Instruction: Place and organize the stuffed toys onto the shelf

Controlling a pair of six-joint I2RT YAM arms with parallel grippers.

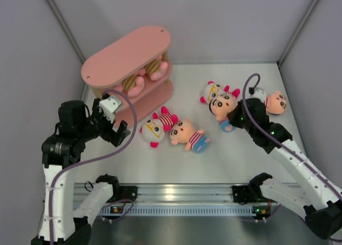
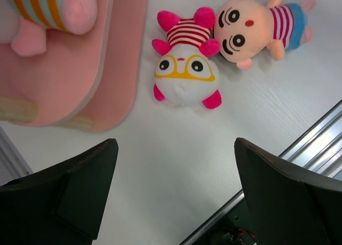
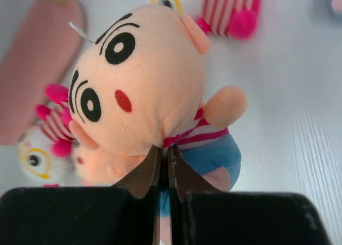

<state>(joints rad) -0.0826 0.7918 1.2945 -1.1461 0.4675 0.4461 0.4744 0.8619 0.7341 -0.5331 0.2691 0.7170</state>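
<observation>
The pink three-tier shelf stands at the back left. A pink plush with yellow stripes lies on its middle board and shows in the left wrist view. A white-faced doll and a peach doll lie side by side on the table; both show in the left wrist view. My left gripper is open and empty, beside the shelf's near end. My right gripper is shut on a peach doll at its neck. Another white-faced doll and a third peach doll lie nearby.
Grey walls enclose the white table on the left, back and right. A metal rail runs along the near edge by the arm bases. The shelf's bottom board reaches out towards the white-faced doll.
</observation>
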